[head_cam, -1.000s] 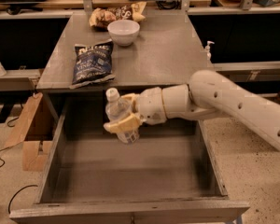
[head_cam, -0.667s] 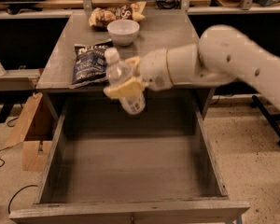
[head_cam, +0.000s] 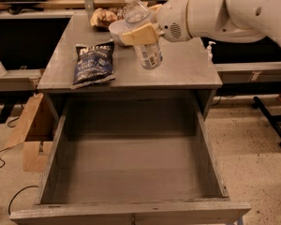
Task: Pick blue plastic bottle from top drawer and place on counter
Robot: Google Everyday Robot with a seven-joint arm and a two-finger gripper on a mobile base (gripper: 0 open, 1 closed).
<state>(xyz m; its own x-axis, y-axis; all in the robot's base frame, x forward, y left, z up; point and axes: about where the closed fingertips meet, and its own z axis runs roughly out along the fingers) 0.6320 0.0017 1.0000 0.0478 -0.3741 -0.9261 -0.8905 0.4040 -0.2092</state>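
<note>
The blue plastic bottle [head_cam: 143,29] is clear with a white cap and a white label with blue print. My gripper [head_cam: 141,33] is shut on its middle and holds it tilted, raised above the counter [head_cam: 187,67], in front of the white bowl. One yellowish finger [head_cam: 139,34] crosses the bottle's front. The white arm reaches in from the upper right. The top drawer [head_cam: 131,165] is pulled wide open below the counter, and its grey inside holds nothing that I can see.
A dark blue chip bag [head_cam: 93,63] lies on the counter's left part. A white bowl [head_cam: 117,31] and a wrapped snack [head_cam: 103,18] sit at the back. A small white pump dispenser [head_cam: 210,49] stands at the right edge. A cardboard box [head_cam: 30,130] is on the floor at left.
My gripper has lifted the bottle out of the drawer and carried it up and back, so that it now hangs over the counter.
</note>
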